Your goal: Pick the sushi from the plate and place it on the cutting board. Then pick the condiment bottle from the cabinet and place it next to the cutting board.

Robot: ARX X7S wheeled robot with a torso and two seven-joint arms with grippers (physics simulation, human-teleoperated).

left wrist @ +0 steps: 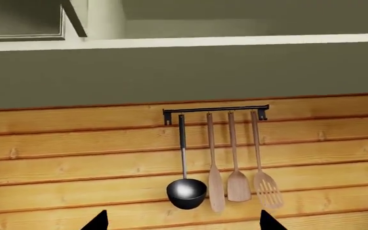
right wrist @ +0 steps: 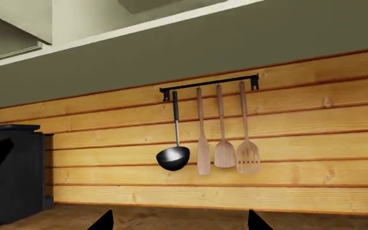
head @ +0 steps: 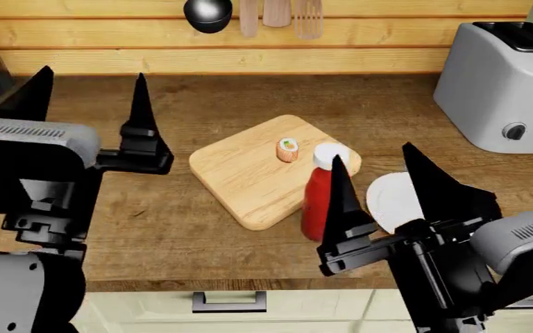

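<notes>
**Both grippers empty above the counter, bottle standing at the board's edge**

Nearest the head camera, the right gripper [head: 377,208] hangs over the counter's front edge with its two dark fingers spread apart and nothing between them. Just behind its left finger stands the condiment bottle [head: 318,201], upright, red-bodied with a white cap, at the near right edge of the cutting board [head: 239,173]; whether it touches the board I cannot tell. The sushi [head: 288,150] sits on the board, toward its far right side. Partly hidden by the right gripper, the plate [head: 388,198] lies beside the bottle, bare where visible. The left gripper [head: 91,104] is raised well apart from all this, fingers likewise spread and empty.

Both wrist cameras face the wooden wall, showing a utensil rail [left wrist: 216,111] with a ladle [left wrist: 186,192] and three spatulas, and cabinets above.

The bottle is probably light, slightly squeezable plastic, tall and tippable; a hold around its mid-body would suit best. The sushi looks soft and crushable.
</notes>
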